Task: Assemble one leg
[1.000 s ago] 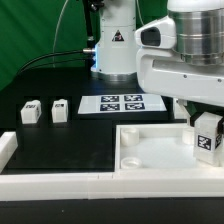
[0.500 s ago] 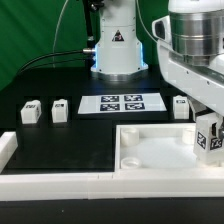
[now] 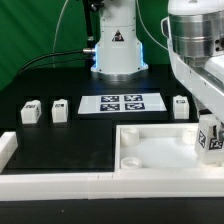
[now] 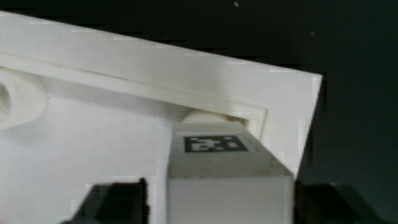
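Note:
My gripper (image 3: 209,126) is partly open and opening around a leg (image 3: 211,143), a small white block with a black-and-white tag, upright over the right end of the big white panel (image 3: 150,152). In the wrist view the leg (image 4: 228,165) sits between the dark fingers (image 4: 118,205), its far end near the panel's (image 4: 125,140) raised corner rim. I cannot tell whether it touches the panel. A round socket (image 4: 15,95) shows at the frame's edge. Three more legs lie on the black table: two at the exterior view's left (image 3: 30,111) (image 3: 59,109) and one at the right (image 3: 181,106).
The marker board (image 3: 122,102) lies flat behind the panel. The robot base (image 3: 117,45) stands at the back. A white rail (image 3: 60,181) runs along the table's front, with a white block (image 3: 6,148) at its left end.
The gripper has turned almost in place with the leg in it. The leg lying at the right has come into view behind it.

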{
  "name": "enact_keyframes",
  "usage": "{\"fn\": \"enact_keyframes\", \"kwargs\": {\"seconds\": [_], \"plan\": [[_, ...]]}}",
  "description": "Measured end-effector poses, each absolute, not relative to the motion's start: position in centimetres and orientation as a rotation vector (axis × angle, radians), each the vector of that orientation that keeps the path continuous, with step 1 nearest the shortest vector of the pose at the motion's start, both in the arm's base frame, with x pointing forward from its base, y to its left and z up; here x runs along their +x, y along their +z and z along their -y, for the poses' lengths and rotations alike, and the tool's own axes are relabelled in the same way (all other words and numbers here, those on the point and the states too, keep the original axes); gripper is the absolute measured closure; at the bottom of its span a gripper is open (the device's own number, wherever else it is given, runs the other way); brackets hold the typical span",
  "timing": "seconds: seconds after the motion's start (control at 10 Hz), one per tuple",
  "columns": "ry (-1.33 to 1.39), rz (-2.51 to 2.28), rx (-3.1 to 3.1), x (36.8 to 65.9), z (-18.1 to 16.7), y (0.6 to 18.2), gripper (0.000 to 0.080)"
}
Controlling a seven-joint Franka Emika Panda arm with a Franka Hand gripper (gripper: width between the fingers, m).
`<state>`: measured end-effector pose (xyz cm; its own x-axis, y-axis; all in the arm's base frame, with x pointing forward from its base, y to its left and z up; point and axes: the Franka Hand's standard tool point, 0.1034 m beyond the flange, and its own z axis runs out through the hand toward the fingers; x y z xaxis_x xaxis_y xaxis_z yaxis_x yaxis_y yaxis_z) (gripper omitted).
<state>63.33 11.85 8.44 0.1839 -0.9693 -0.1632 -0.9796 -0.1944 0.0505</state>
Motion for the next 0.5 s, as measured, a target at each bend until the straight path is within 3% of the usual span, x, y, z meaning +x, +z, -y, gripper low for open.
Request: {"fn": "enact_keyframes", "kwargs": {"seconds": [0.1,0.2,0.5], "plan": [[0.243,-1.921,-2.387,63.33,-11.88,8.44,0.0258],[0.243,-1.908,-2.397,63.32,-11.92,8.44,0.0169],[0.221,-1.388,-2.717,63.23,-11.84,8.30,0.0150]]}}
